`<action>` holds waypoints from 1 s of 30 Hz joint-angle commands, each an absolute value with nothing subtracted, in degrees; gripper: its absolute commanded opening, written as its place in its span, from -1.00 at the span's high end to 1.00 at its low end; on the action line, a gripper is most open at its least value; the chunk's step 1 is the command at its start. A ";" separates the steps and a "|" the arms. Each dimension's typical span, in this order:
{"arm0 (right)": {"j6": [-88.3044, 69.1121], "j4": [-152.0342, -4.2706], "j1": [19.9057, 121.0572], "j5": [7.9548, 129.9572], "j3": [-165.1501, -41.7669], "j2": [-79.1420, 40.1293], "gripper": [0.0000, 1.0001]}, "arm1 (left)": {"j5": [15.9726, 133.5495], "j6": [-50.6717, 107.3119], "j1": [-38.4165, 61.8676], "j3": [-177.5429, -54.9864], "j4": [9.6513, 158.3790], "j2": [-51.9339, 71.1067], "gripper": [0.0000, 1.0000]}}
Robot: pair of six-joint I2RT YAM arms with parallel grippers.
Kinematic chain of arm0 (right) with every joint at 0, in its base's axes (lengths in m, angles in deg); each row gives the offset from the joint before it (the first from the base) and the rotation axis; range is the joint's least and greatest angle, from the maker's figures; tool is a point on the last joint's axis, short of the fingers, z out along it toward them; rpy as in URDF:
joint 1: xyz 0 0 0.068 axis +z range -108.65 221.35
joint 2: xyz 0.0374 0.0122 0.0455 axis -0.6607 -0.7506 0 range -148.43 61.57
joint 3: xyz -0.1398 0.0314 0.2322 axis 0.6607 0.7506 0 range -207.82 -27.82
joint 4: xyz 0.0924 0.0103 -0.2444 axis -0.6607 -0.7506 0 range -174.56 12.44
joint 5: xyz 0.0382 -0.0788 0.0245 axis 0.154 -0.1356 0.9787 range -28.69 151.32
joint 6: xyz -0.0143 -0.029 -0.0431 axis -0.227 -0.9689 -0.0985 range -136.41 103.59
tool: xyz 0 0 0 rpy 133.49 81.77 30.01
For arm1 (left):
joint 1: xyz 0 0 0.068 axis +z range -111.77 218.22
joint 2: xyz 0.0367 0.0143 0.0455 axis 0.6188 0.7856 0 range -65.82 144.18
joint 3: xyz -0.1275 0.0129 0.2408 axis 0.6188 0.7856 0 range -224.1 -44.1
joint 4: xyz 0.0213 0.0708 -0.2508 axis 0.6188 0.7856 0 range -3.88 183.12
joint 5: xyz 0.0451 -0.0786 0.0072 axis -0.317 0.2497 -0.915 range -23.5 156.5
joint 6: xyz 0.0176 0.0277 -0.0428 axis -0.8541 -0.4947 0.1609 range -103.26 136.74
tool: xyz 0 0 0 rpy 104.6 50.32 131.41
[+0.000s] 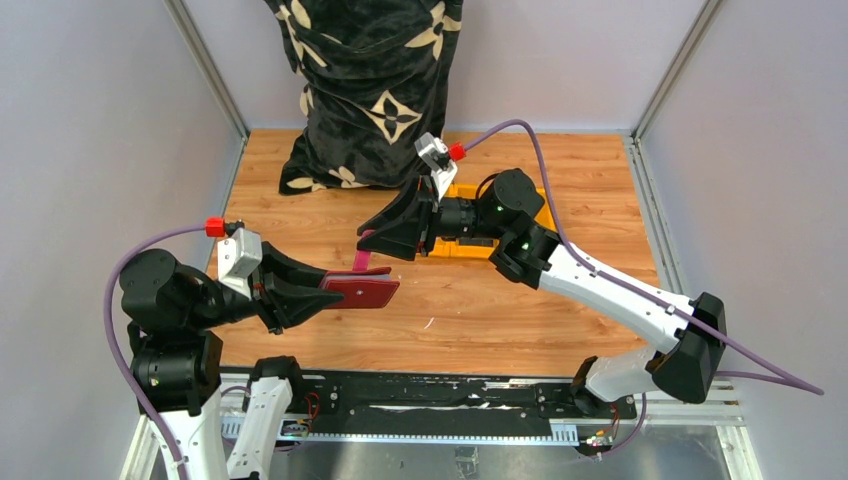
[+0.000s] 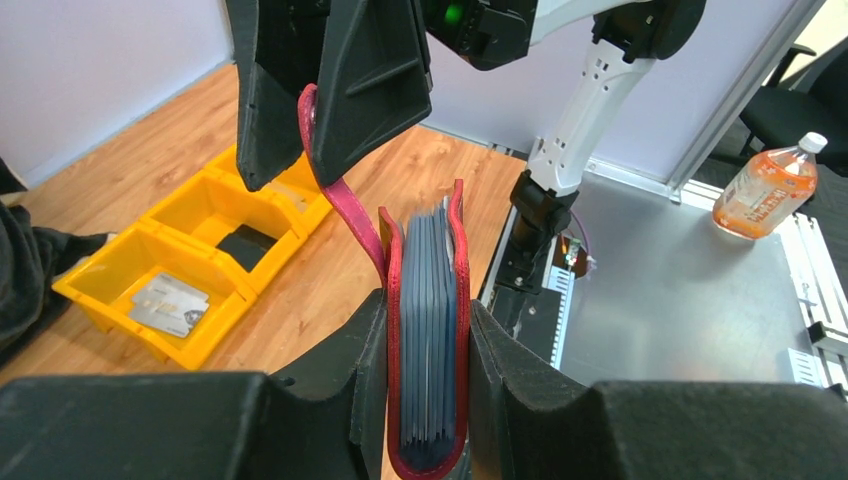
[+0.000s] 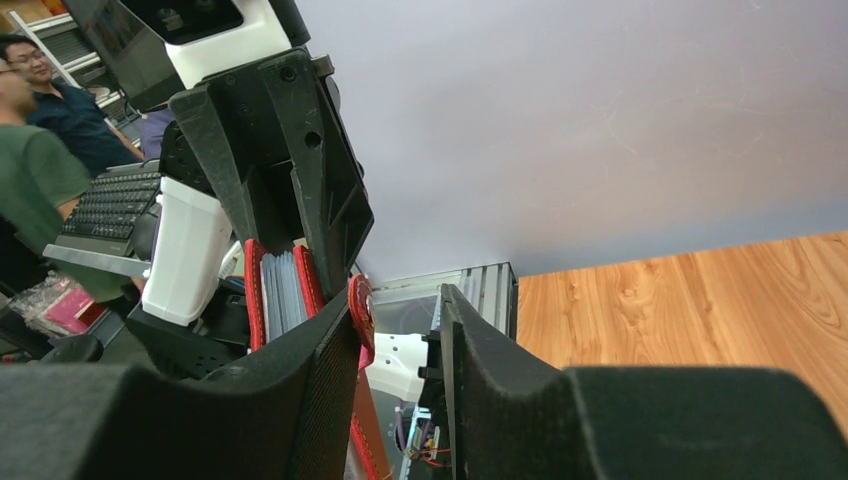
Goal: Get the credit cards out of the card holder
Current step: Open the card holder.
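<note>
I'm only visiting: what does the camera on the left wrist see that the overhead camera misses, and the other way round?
Only the left wrist view shows a credit card lying in an end compartment of the yellow bin, and an orange bottle off the table. Only the overhead view shows both arms whole and the pattern on the black cloth at the far edge. Both show the left gripper clamping the card holder, with its strap running up between the right gripper's parted fingers.
</note>
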State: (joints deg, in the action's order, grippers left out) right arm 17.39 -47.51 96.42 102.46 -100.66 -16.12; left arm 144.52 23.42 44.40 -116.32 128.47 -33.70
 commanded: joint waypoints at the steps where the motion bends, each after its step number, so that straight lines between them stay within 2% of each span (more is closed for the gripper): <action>1: 16.64 -44.13 97.23 104.33 -100.57 -16.00 0.26 | 146.54 24.87 44.11 -117.86 128.66 -33.74 1.00; 3: 16.85 -43.65 97.38 104.49 -100.98 -16.26 0.38 | 146.69 24.85 44.07 -117.96 128.66 -33.79 1.00; 7: 18.71 -41.63 97.43 105.35 -101.74 -16.99 0.98 | 146.03 24.61 44.11 -117.50 128.65 -34.19 0.98; 8: 18.96 -41.41 97.43 105.52 -101.82 -16.93 1.00 | 145.48 24.42 44.11 -116.98 128.58 -34.36 0.88; 9: 19.30 -41.35 97.42 105.63 -101.95 -16.79 1.00 | 145.10 23.98 44.11 -116.39 128.53 -34.71 0.62; 11: 19.35 -41.79 97.43 105.61 -102.35 -16.51 1.00 | 144.25 23.16 44.11 -115.07 128.53 -35.23 -0.12; 12: 19.18 -42.81 97.43 105.55 -102.69 -16.36 1.00 | 143.54 23.04 44.11 -114.36 128.63 -35.45 -0.35; 14: 18.75 -43.87 97.43 105.44 -103.18 -15.99 1.00 | 142.44 22.81 44.11 -113.22 128.58 -35.66 -0.55; 18: 18.09 -45.34 97.56 104.89 -103.54 -15.18 1.00 | 142.27 22.53 44.10 -111.89 128.50 -35.82 -0.71; 30: 14.53 -50.97 99.65 104.71 -106.99 -14.89 1.00 | 128.66 12.86 44.11 -106.97 128.16 -40.29 -0.70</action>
State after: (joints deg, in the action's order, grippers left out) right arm 15.93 -51.89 98.37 104.45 -103.18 -16.64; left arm 135.12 17.87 44.40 -108.13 128.23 -38.84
